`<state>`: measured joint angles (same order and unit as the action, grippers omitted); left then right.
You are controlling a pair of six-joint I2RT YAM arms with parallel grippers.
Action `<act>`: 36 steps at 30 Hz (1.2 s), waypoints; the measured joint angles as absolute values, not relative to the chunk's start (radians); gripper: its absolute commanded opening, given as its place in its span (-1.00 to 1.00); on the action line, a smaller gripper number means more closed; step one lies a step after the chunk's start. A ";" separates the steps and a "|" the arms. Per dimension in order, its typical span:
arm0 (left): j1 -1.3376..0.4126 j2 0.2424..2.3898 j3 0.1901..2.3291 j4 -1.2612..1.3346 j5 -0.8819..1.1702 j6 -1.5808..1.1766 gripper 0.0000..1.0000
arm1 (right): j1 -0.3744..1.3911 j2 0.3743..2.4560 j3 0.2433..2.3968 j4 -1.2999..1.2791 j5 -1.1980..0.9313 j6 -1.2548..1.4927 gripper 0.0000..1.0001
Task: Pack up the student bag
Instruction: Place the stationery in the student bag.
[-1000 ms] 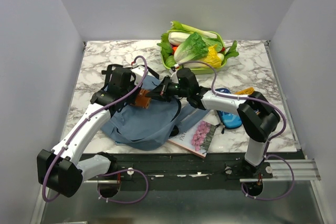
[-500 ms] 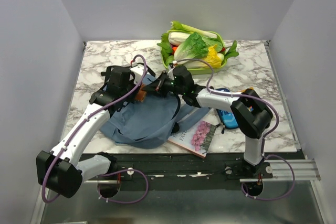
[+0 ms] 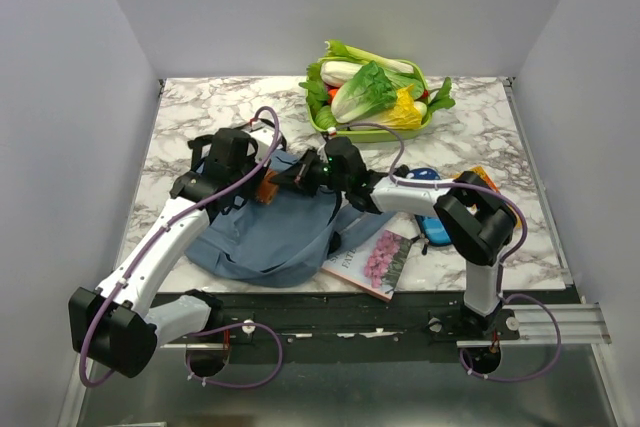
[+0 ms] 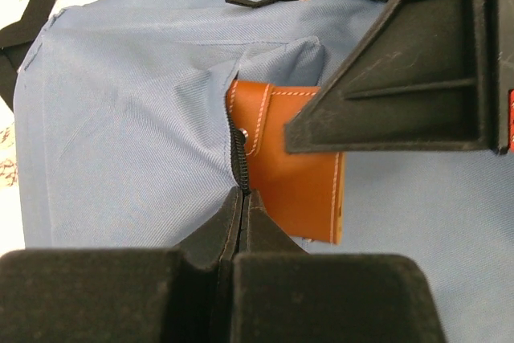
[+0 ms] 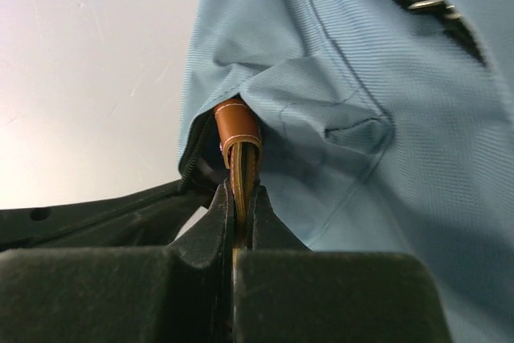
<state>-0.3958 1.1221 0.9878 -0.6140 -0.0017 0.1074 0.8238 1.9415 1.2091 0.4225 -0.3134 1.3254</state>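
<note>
White-and-grey marble table (image 3: 190, 117), boxed in by plain grey walls (image 3: 70, 67).

Nearest the arm bases, at the front edge: a book (image 3: 375, 259) with pink flowers on its cover, lying flat, its left corner tucked under the backpack (image 3: 255, 237). Just left of the book, that soft grey-blue backpack, slumped on the front left part of the table, with a black strap end beside the book.

Over the bag's upper half, both arms meeting from either side.

Left gripper (image 4: 241, 198): fingers pressed together, pinching the zip edge of a pocket opening on the backpack, fabric puckered up around the pinch.

Right gripper (image 5: 241, 198): clamped tight on a tan leather wallet (image 5: 238, 130) with pale stitching, held edge-on. Far end of the wallet at the mouth of the pocket, partly under the raised fabric, touching the zip edge just beside the left fingertips. Higher on the bag, in the left wrist view, a second black zip.

Further right, past the right forearm: a blue pencil case (image 3: 437, 229) on the marble, partly hidden by the arm. Just right of it, something orange, too hidden by the arm to tell.

Farthest back, near the rear wall and well apart from the bag: a green basket (image 3: 322, 119) heaped with vegetables (image 3: 370, 87), leafy greens with something yellow among them.
</note>
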 measured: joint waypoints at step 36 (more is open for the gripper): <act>-0.386 1.209 1.106 -0.669 0.096 0.085 -1.00 | 0.828 1.990 1.284 0.410 -0.305 1.326 -0.99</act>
<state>-0.3859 1.2091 1.1065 -0.6685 0.0963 0.0853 0.8276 1.9896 1.2842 0.4103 -0.3050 1.3258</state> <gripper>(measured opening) 0.009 0.043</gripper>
